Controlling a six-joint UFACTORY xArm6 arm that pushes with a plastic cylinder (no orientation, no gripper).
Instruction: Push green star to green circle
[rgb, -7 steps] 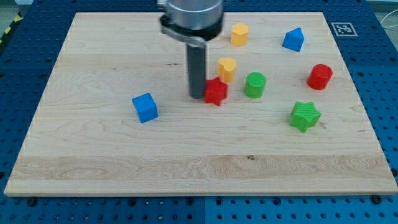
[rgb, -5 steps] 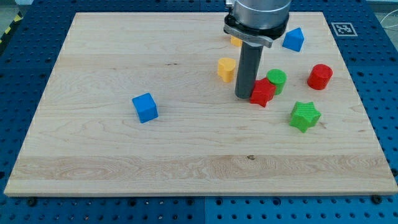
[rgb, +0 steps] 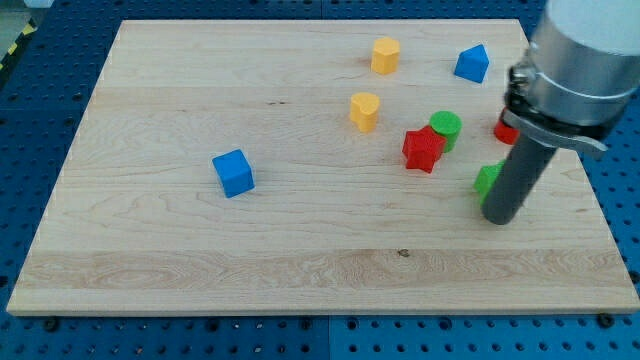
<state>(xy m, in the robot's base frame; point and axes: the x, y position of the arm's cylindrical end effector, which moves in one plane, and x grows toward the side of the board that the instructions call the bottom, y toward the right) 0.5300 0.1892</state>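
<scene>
The green star (rgb: 487, 180) lies at the view's right and is mostly hidden behind my rod; only its left edge shows. My tip (rgb: 500, 219) rests on the board just below and right of that edge, at the star's bottom side. The green circle (rgb: 446, 127) stands up and to the left of the star, touching the red star (rgb: 422, 149) on its lower left.
A red cylinder (rgb: 503, 130) is partly hidden behind the arm at the right. A blue block (rgb: 472, 63) and a yellow block (rgb: 385, 55) sit near the top. A yellow heart (rgb: 365, 110) is at centre. A blue cube (rgb: 233, 172) is at left.
My rod moved right across the board, from the red star's left side to the green star. The red star was shoved right against the green circle, which shifted right.
</scene>
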